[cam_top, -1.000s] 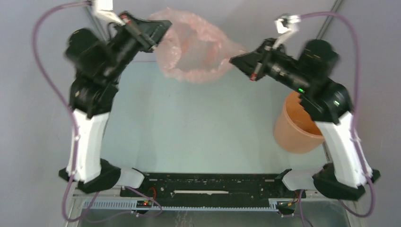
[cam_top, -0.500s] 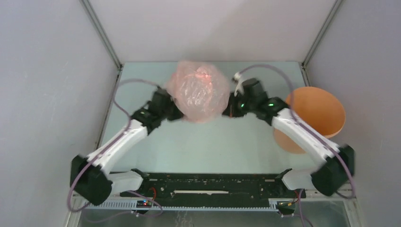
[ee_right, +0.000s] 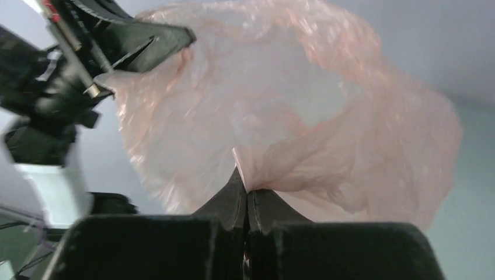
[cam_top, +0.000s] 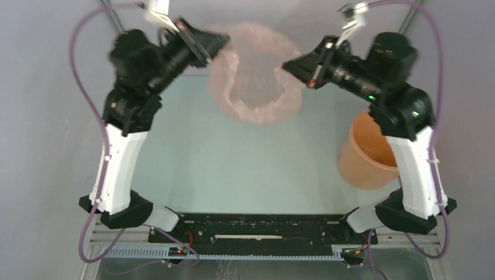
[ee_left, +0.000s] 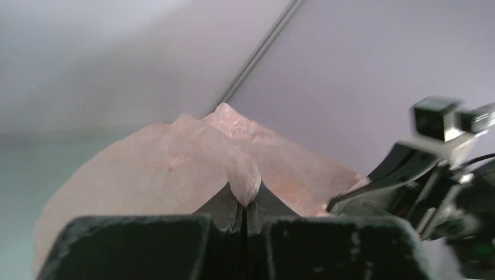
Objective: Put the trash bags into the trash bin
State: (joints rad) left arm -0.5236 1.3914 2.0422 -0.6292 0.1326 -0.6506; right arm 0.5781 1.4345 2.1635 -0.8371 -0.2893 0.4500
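Right arm (cam_top: 415, 168) partly over trash bin (cam_top: 359, 165)

Pale green table (cam_top: 233, 163), orange trash bin (cam_top: 363, 165) standing upright near its right edge

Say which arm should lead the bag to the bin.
Right. The left fingers and right fingers both pinch the trash bag, but the trash bin stands by the right arm's base.
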